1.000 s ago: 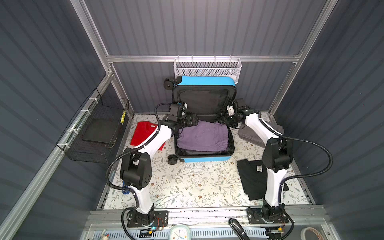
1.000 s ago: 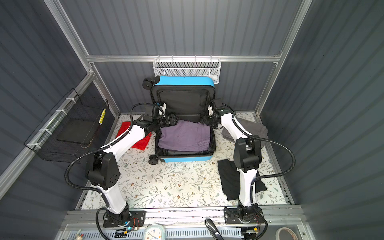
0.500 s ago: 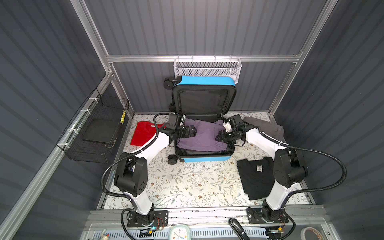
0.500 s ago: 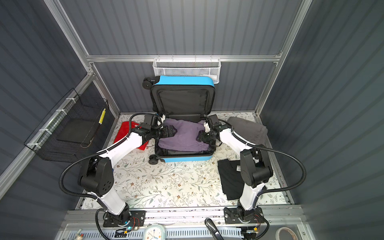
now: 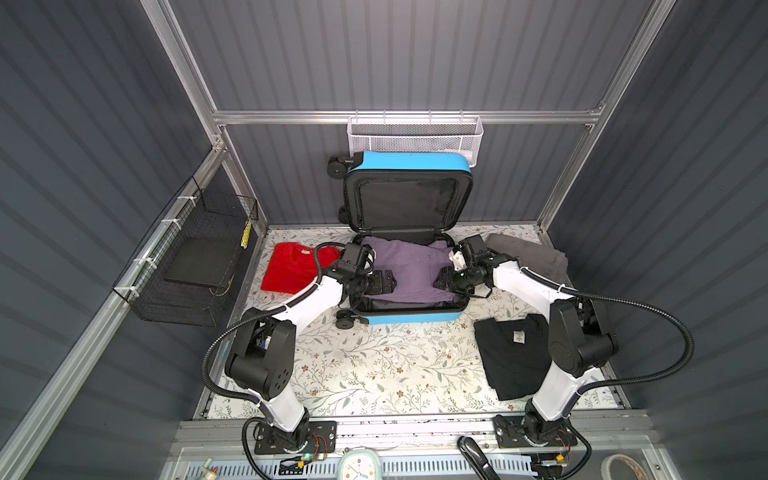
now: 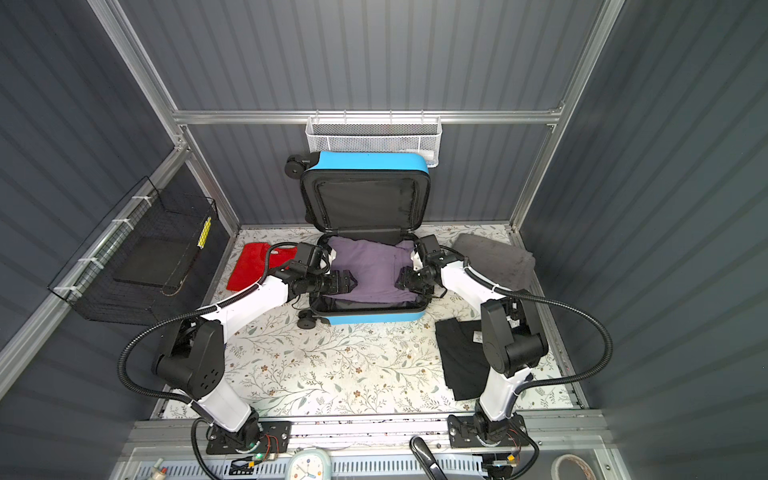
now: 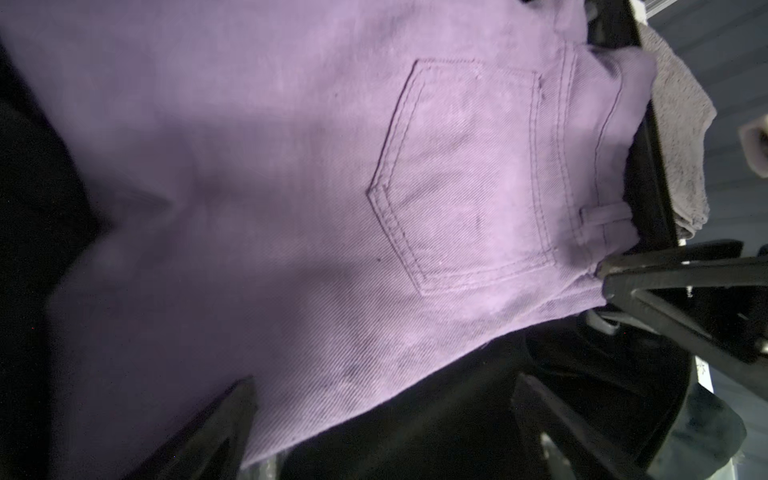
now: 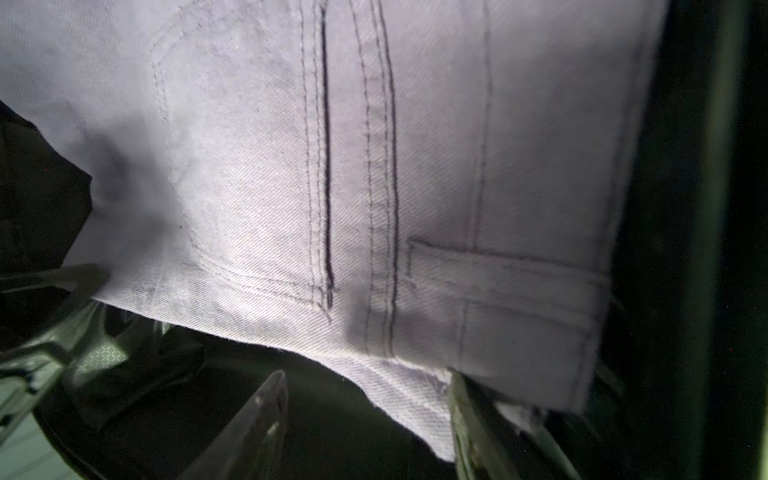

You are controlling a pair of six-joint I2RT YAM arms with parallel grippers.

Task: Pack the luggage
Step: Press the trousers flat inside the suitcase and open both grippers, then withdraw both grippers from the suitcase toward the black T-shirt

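The luggage [image 5: 411, 321] [image 6: 374, 318] is a blue suitcase lying open on the floral table, with its black-lined lid [image 5: 409, 203] upright against the back wall. Folded purple jeans [image 5: 411, 270] [image 6: 374, 270] [image 7: 291, 166] [image 8: 374, 145] lie in its lower half. My left gripper [image 5: 385, 281] [image 6: 348, 282] [image 7: 384, 378] is low over the jeans' left side, jaws wide open over the hem and the black lining. My right gripper [image 5: 441, 283] [image 6: 402, 280] [image 8: 369, 376] is at the jeans' right side by a belt loop. It is open, and the waistband edge lies against one finger.
A red shirt [image 5: 291, 270] lies left of the suitcase. A grey garment [image 5: 532, 257] lies to its right, and a black shirt [image 5: 511, 353] lies nearer the front right. A white mesh basket [image 5: 415, 139] hangs on the back wall and a black wire basket [image 5: 195, 257] on the left wall.
Both grippers have come down and forward from the hinge end of the suitcase to the middle of the jeans. The jeans now lie flat in the lower half.
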